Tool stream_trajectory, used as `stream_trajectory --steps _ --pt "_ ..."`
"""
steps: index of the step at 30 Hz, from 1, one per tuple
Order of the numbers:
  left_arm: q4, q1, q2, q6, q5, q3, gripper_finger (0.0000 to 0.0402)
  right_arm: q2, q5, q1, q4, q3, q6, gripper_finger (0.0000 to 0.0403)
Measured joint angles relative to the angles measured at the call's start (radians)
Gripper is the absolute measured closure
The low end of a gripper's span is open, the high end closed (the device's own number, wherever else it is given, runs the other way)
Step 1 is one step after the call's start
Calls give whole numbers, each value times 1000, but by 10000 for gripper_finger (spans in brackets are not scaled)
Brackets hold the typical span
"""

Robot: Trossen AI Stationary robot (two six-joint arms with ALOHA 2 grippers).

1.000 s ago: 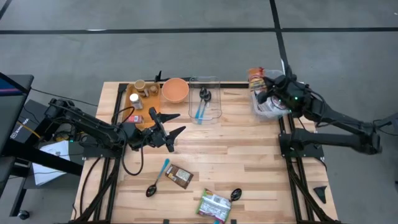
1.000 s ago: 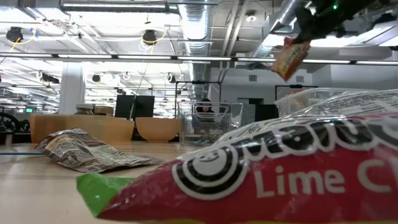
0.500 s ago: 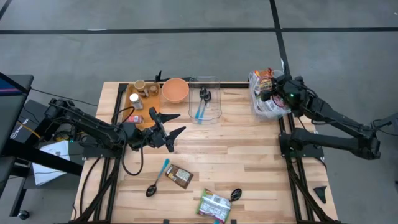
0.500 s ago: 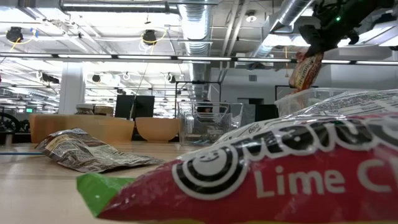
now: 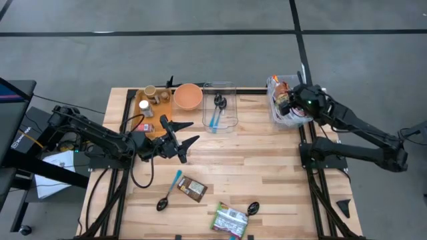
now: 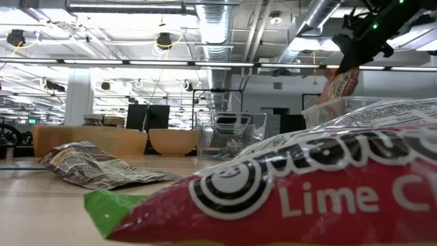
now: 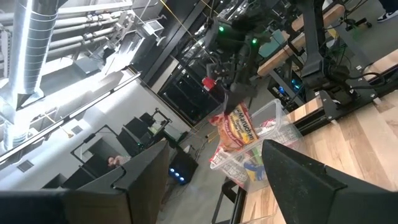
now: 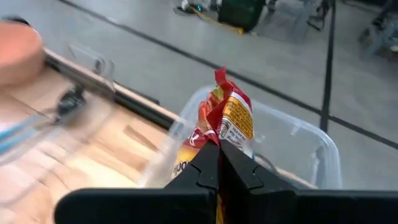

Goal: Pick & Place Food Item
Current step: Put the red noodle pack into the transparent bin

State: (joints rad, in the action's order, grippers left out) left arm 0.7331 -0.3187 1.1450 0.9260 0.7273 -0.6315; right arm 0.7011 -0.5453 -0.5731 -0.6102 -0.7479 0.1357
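The place is nearly made: the right gripper [image 5: 291,101], clenched on the top edge of the snack bag [image 8: 221,127], holds it hanging partly inside the clear bin [image 5: 275,115] at the table's far right corner, release still to come, while two more packets [image 5: 231,218] lie near the front edge. The left gripper [image 5: 179,141] waits mid-table, fingers spread and empty. A smaller clear tray [image 5: 230,90] holds spoons.
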Motion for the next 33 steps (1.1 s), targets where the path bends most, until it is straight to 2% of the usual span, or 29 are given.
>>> stream_trajectory --steps 3,11,21,27,33 --pt "0 0 0 0 0 0 152 22 25 -35 -51 0 22 403" --pt "0 0 0 0 0 0 152 108 210 -146 -82 -1 26 403" --pt "0 0 0 0 0 0 152 236 263 -228 -76 -2 17 401" --pt "0 0 0 0 0 0 152 241 290 -235 -70 -2 14 392" --pt "0 0 0 0 0 0 152 243 359 -235 -96 -2 14 399"
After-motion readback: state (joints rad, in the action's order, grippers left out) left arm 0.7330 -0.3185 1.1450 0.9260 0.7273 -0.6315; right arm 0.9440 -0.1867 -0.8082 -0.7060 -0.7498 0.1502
